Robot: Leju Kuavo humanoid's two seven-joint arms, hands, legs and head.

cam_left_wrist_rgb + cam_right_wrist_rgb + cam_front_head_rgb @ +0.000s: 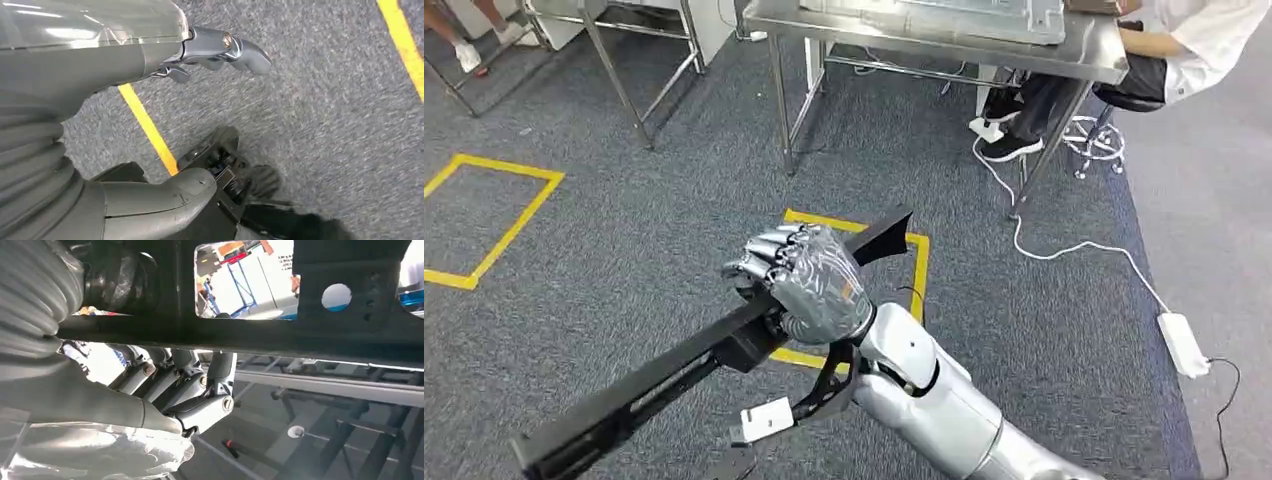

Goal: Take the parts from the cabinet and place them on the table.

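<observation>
one right hand (809,283) grips one long black part (654,385), apparently metal.

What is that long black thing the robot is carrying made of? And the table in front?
The long black bar gripped by the right hand looks like painted or coated metal: matte, thin-walled, with cut-out holes. The shiny silver table looks like stainless steel: its top is reflective and its legs are bare and grey.

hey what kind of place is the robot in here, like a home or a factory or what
Most likely a workshop or robot test lab, not a home. The grey carpet carries yellow tape squares, steel-legged work tables stand ahead with a person seated at one, and the right robot hand grips a long black metal part.
</observation>
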